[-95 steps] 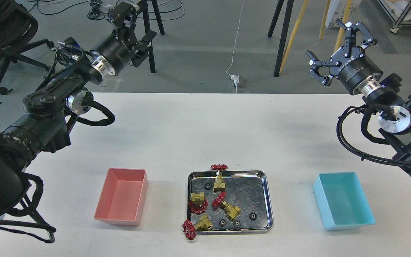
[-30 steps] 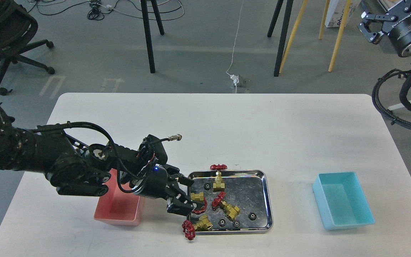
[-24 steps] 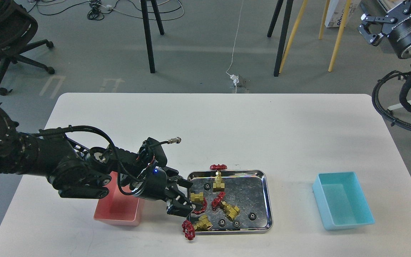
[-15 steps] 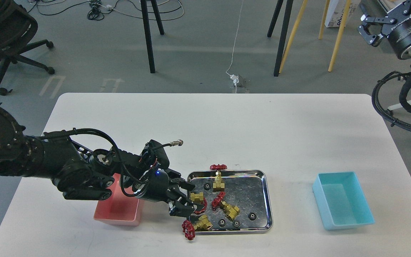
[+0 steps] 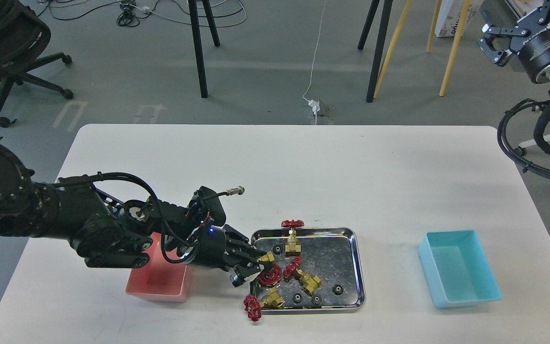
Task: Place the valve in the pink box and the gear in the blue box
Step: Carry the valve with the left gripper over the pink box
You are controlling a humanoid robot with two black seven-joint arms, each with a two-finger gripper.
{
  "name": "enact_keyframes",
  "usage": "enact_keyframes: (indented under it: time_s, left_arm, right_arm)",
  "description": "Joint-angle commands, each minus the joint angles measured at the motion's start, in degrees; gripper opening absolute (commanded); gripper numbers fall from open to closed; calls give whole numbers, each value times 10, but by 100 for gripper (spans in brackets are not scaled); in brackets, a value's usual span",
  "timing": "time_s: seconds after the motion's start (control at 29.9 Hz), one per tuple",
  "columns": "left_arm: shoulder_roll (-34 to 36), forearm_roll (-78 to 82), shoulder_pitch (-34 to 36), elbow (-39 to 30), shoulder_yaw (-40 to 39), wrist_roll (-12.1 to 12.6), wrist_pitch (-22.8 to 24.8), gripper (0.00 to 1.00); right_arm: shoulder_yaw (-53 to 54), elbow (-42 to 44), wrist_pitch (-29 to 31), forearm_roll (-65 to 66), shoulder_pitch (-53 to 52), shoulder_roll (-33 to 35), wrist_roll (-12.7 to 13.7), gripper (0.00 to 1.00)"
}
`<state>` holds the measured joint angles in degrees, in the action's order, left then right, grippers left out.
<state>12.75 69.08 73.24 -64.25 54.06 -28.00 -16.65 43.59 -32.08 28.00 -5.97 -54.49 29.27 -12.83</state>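
Left fingers [image 5: 251, 267] are closed in around the valve [image 5: 268, 271] at the left edge of the steel tray [image 5: 358, 267]: one finger sits against the brass body, the other by the red handwheel. Looks like a grip, but the valve is not lifted; it sits low in the tray, so contact is a judgement, not certain.

Left gripper [image 5: 248, 268] reaches in from over the pink box [image 5: 160, 286], which is just beside the tray's left side and partly hidden by the arm. No part visible in what shows of it.

Step in hand: pick of the first valve. Next move as I read it: lift straight up to clear the tray rim, short swing left, release over the pink box. Short travel, but the handwheel could snag the rim.

Three other valves remain in or on the tray, one hanging over the near-left corner onto the surface [image 5: 303, 167]. A gear [image 5: 337, 289] and several others lie untouched in the tray.

Blue box [image 5: 461, 291] is well apart on the right, empty. Right gripper [image 5: 506, 36] is held high at the top right, fingers spread, holding nothing.
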Motion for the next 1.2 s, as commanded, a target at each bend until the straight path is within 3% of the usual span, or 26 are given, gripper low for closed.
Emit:
enact_keyframes:
  time_s: [0.0, 0.33, 0.6, 0.74, 0.97, 1.17]
  left_arm:
    - [10, 1, 2, -1, -28, 0, -3, 9]
    - [136, 1, 41, -64, -83, 0, -1, 9]
    - [331, 22, 87, -198, -81, 0, -1, 9]
    - [424, 88, 88, -237, -81, 0, 0, 9]
    - [503, 166, 23, -232, -85, 0, -1, 9]
    - [490, 171, -64, -180, -112, 0, -21, 9]
  right_arm:
    - [0, 0, 0, 0, 1, 0, 0, 100]
    - [11, 1, -22, 0, -53, -12, 0, 100]
    - [12, 1, -100, 0, -134, -47, 1, 100]
    - [12, 0, -111, 0, -146, -61, 1, 100]
    - [13, 1, -107, 0, -137, -70, -1, 100]
    - [13, 1, -105, 0, -133, -70, 0, 100]
